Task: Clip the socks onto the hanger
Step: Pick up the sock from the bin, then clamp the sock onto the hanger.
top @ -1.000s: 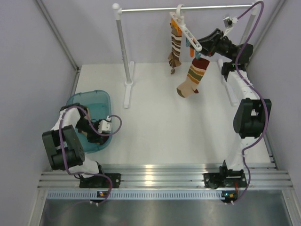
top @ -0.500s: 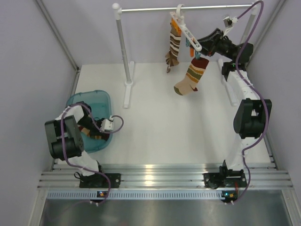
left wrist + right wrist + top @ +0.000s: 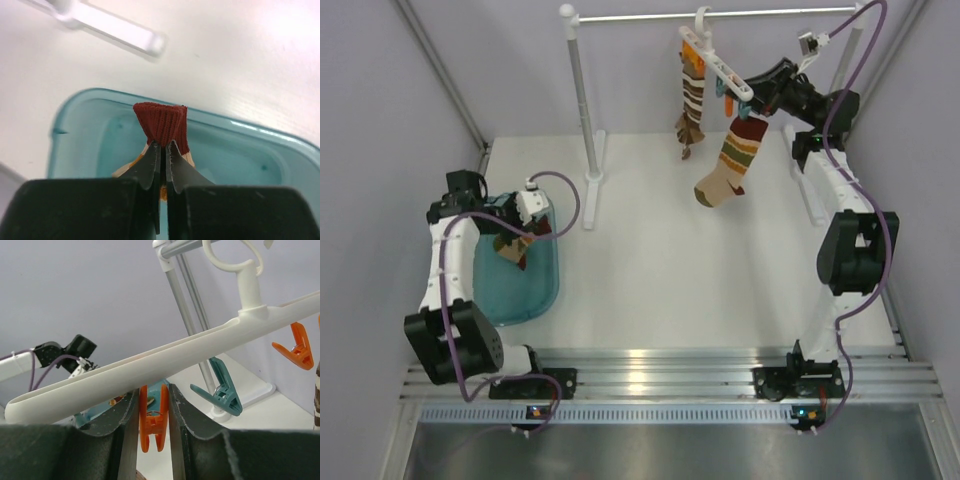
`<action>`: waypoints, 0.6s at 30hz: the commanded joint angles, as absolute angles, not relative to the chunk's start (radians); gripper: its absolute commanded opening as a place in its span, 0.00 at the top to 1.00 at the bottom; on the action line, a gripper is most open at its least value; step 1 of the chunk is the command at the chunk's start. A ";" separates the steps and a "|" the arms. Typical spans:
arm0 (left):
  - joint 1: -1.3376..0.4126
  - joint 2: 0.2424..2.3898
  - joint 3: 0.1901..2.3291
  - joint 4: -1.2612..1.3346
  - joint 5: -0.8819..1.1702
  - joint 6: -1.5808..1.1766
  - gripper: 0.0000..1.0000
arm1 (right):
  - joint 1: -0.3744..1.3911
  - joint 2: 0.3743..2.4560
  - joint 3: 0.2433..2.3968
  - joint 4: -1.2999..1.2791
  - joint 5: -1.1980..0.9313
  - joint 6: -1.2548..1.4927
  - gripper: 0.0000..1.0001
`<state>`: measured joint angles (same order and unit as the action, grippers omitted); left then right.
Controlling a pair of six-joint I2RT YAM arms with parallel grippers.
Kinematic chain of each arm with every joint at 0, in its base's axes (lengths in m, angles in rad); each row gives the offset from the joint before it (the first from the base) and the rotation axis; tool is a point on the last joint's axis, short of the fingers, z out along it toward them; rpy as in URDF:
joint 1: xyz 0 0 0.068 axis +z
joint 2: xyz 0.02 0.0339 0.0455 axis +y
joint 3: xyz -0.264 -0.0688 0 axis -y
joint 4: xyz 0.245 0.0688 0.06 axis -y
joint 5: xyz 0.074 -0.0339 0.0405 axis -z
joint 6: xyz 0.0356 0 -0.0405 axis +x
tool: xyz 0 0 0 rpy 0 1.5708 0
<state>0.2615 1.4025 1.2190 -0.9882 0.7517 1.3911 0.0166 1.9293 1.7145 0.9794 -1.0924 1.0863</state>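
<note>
Socks point(image 3: 693, 95) point(image 3: 735, 160) hanging: two; left fingers point(image 3: 150, 170) pinch another sock point(image 3: 162, 122), right fingers point(image 3: 125, 425) squeeze one clip point(image 3: 152, 425).

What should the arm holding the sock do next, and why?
Probably carry the sock up toward the hanger: the left gripper is shut on its maroon cuff, just above the teal bin, while the right gripper clasps an orange clip there.

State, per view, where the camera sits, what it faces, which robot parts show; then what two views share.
Top external: above and behind, looking down; both arms show.
Left wrist: looks down into teal bin; left pincer shut on sock.
Right wrist: faces hanger; right pincer clamps orange clip.
Shared: top and left wrist both show bin and sock.
</note>
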 commanded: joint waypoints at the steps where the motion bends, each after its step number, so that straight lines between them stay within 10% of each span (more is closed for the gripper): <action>1: 0.249 1.293 1.287 -0.798 0.888 1.009 1.00 | 0.015 1.848 1.698 0.988 -1.010 1.144 1.00; 18: -0.394 1.409 1.480 -0.020 0.277 0.316 1.00 | 0.055 1.790 1.646 0.724 -0.764 1.217 1.00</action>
<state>-0.3157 1.3472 1.3972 -0.2058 0.5182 0.4343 0.0227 1.8709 1.6493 0.8280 -0.9005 1.2404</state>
